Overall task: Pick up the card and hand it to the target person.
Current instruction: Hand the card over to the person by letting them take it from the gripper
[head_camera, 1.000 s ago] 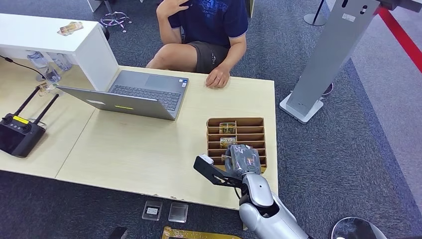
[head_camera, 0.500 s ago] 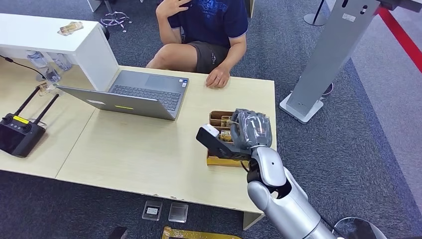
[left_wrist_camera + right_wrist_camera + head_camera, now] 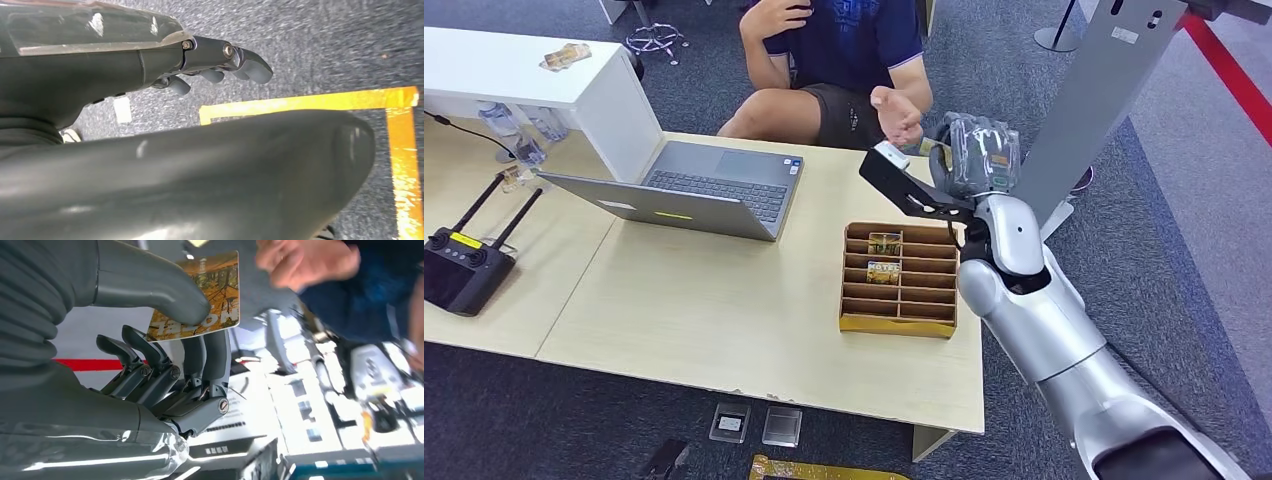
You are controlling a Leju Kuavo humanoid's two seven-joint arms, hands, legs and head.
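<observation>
My right hand (image 3: 977,150) is raised above the table's far edge, near the seated person (image 3: 844,40). In the right wrist view the thumb (image 3: 150,285) pinches an orange, autumn-printed card (image 3: 220,285) against the fingers (image 3: 205,355). The person's open hand (image 3: 898,112) is held palm up just left of my right hand; it appears blurred (image 3: 305,262) beside the card, and I cannot tell whether it touches it. My left hand (image 3: 220,65) hangs over the floor with its fingers loosely apart, holding nothing.
A brown slotted card box (image 3: 900,310) with two cards (image 3: 883,243) stands on the wooden table (image 3: 704,300). An open laptop (image 3: 694,190) and a black remote controller (image 3: 464,265) lie to the left. A white counter (image 3: 544,80) and a grey stand (image 3: 1084,110) flank the table.
My right hand has risen from the card box and moved away toward the person, carrying the card. The person's hand has left the table and turned palm up.
</observation>
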